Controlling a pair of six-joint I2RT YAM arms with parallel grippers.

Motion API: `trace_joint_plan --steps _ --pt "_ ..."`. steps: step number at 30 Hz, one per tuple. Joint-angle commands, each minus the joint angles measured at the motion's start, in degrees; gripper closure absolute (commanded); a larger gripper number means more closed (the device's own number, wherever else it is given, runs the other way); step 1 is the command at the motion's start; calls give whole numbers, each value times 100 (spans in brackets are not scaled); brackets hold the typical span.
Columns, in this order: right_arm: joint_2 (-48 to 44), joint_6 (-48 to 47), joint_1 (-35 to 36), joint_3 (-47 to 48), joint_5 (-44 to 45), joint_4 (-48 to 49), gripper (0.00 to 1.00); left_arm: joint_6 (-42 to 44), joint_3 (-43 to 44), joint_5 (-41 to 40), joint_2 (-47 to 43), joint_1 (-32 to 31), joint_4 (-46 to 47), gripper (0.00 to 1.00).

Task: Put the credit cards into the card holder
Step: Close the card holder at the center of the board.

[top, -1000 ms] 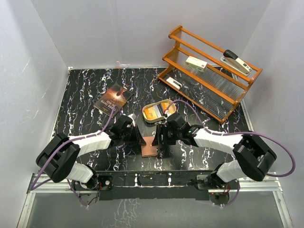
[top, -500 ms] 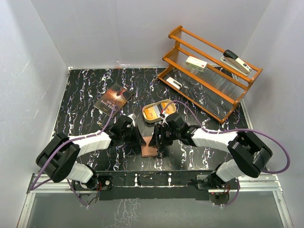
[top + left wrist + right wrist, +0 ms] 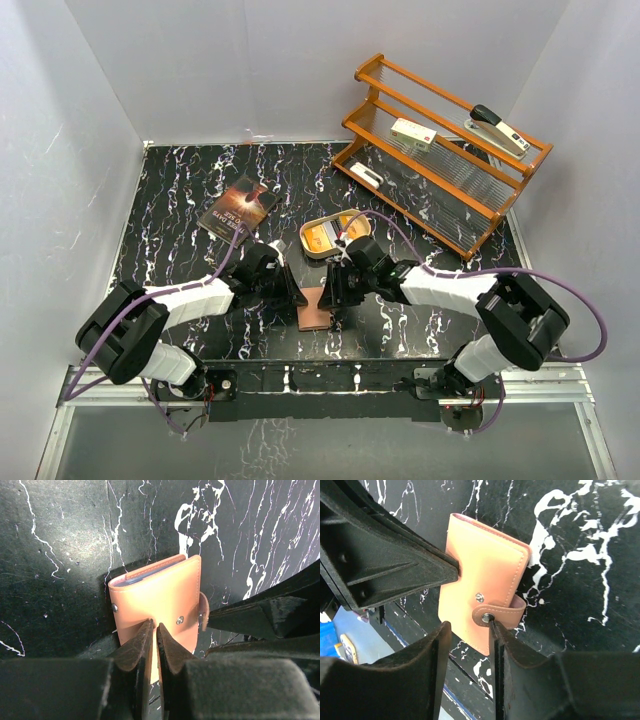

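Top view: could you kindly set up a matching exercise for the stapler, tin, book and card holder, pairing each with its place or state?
Things:
1. stapler
2. tin
3. book
4. card holder

Places or states:
A. folded shut, reddish-brown
B. on the top shelf of the rack
C. lying open, orange inside
D. dark cover, left of the tin

Pairs: 1-B, 2-C, 3-D, 4-A
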Motion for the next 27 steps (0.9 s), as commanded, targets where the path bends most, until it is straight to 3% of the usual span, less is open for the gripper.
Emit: trace_joint_plan --steps 1,8,14,27 --pt "-431 -241 -109 343 481 -424 68 73 -52 -139 -56 -28 -200 93" --pt "-662 -256 -297 140 414 -359 76 73 -31 -162 -77 -34 -225 93" --pt "-348 44 -389 -52 -117 257 64 73 -18 -153 -66 -35 -234 93" --pt "-19 299 -389 -164 -413 715 67 32 10 -160 -9 -35 -221 93"
